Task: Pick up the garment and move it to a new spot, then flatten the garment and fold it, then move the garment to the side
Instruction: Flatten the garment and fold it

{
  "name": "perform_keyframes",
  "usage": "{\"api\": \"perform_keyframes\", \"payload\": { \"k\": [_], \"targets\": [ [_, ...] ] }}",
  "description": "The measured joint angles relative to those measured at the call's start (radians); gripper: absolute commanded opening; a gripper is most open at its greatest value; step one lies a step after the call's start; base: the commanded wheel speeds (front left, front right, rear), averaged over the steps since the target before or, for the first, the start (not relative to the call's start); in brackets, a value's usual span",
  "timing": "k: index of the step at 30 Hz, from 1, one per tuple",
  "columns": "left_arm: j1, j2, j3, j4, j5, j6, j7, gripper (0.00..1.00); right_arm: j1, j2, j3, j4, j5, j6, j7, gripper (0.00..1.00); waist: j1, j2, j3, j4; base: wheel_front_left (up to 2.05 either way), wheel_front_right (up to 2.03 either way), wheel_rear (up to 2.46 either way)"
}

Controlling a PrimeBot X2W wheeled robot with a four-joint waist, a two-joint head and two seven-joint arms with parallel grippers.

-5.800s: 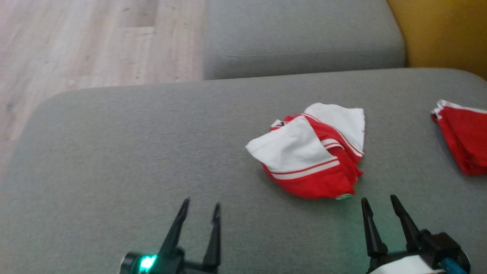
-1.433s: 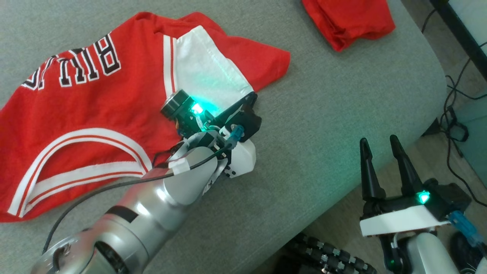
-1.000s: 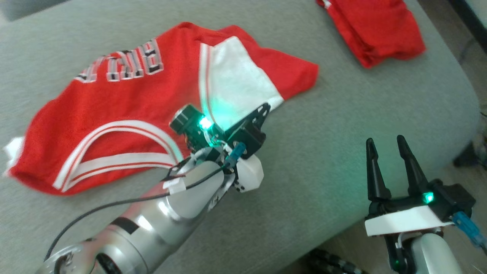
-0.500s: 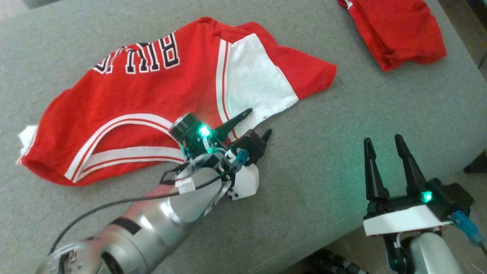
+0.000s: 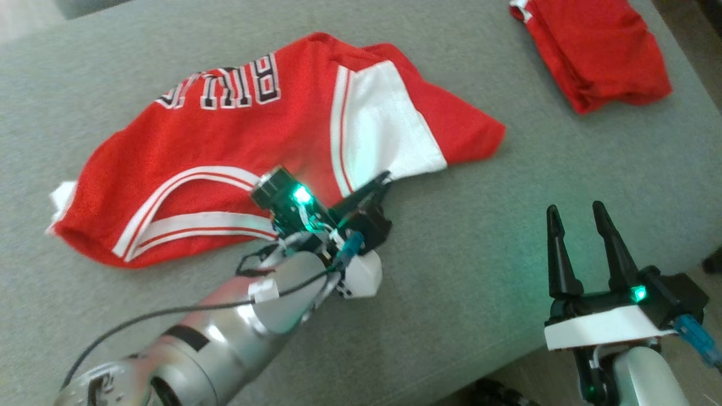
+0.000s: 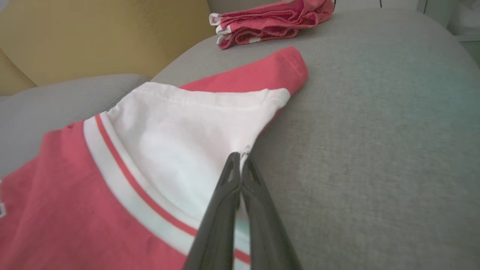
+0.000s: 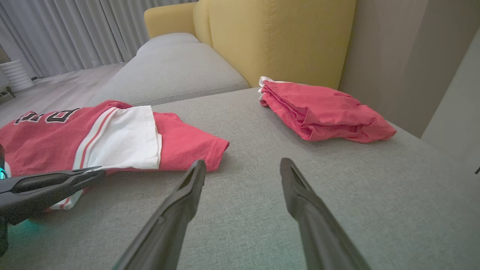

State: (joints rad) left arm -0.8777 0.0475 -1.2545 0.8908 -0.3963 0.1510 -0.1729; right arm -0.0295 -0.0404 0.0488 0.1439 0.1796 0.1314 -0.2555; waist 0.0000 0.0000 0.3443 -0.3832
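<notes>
**Left gripper (image 6: 240,159) re-clamps red basketball jersey (image 5: 225,141) at the middle of the sofa cushion (image 5: 507,254)**
Open half a second ago, its fingers now pinch the white side panel's hem, suggesting a flattening tug comes next; the right gripper (image 5: 575,208) hangs spread and empty by the cushion's near edge.
</notes>
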Motion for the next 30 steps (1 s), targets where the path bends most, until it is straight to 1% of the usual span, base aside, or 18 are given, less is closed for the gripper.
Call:
{"api": "perform_keyframes", "payload": {
  "k": [3,6,12,15,16,17,23,26,30],
  "targets": [
    [0.028,0.002,-0.006,-0.044,0.0,-0.007,-0.018,0.0,0.007,0.0,-0.008,0.0,-0.012,0.0,0.0,1.0,0.0,0.0,-0.019,0.031,0.0,0.0,0.0],
    [0.06,0.018,-0.018,-0.09,0.003,-0.048,-0.014,0.0,0.017,0.0,-0.017,-0.001,-0.022,0.0,0.0,1.0,0.0,0.0,-0.037,0.069,0.0,0.0,0.0],
    [0.129,0.081,-0.036,-0.159,0.046,-0.106,0.028,0.0,0.032,0.0,-0.014,0.0,-0.035,0.0,0.0,1.0,0.0,0.0,-0.061,0.139,0.0,0.0,0.0],
    [0.152,0.102,-0.037,-0.181,0.058,-0.107,0.04,0.0,0.032,0.0,-0.012,0.0,-0.039,0.0,0.0,1.0,-0.0001,0.0,-0.069,0.155,0.0,0.0,0.0],
    [0.155,0.102,-0.037,-0.188,0.064,-0.105,0.041,0.93,0.032,0.0,-0.012,0.001,-0.039,0.0,0.0,1.0,-0.0001,0.0,-0.071,0.157,0.0,0.0,0.0],
    [0.157,0.102,-0.037,-0.196,0.065,-0.097,0.049,1.0,0.032,0.0,-0.013,0.002,-0.039,0.0,0.0,1.0,0.0,0.0,-0.073,0.158,0.0,0.0,0.0],
    [0.167,0.091,-0.04,-0.261,0.1,-0.079,0.053,1.0,0.037,0.0,-0.011,0.012,-0.048,0.0,0.0,1.0,0.0,0.0,-0.074,0.145,0.0,0.0,0.0],
    [0.167,0.074,-0.041,-0.282,0.126,-0.083,0.071,1.0,0.04,0.0,-0.008,0.012,-0.048,0.0,0.0,1.0,0.0,0.0,-0.065,0.132,0.0,0.0,0.0],
    [0.167,0.069,-0.041,-0.279,0.143,-0.089,0.081,1.0,0.039,0.0,0.0,0.012,-0.048,0.0,0.0,1.0,0.0,0.0,-0.055,0.119,0.0,0.0,0.0]
  ]
}}
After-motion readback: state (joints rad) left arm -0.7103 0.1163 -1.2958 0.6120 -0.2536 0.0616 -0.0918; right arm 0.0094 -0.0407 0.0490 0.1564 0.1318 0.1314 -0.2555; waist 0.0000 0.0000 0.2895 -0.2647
